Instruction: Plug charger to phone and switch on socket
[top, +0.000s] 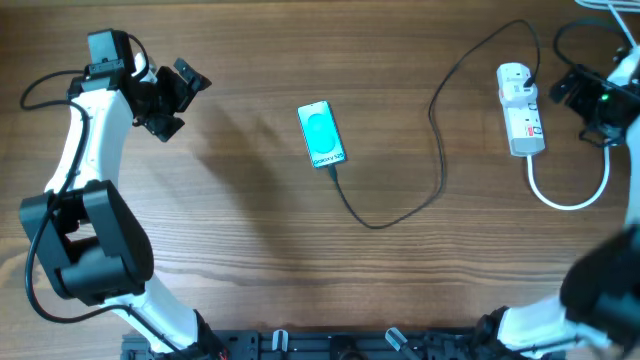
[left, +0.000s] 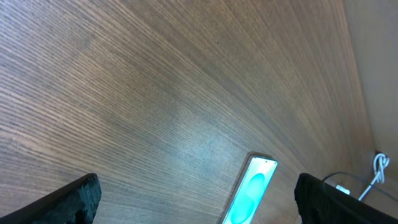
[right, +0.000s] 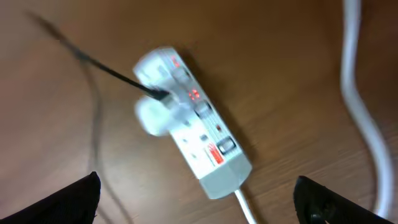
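Red-marked socket (right: 193, 134) is being left behind by the wide-open right gripper (right: 196, 186), without being shoved.

1. From above, the light falls even and fairly bright; the left arm (top: 85, 200) throws only a soft, faint shadow rightward over the table (top: 420, 290).
2. The phone (top: 321, 134) screen glows turquoise, a little washed out.
3. The right wrist view is blurred all over: the socket (right: 186, 118) looks smeared, its red lights fuzzy.
4. The left wrist view is sharper, wood grain crisp, with a pale sheen mid-table.
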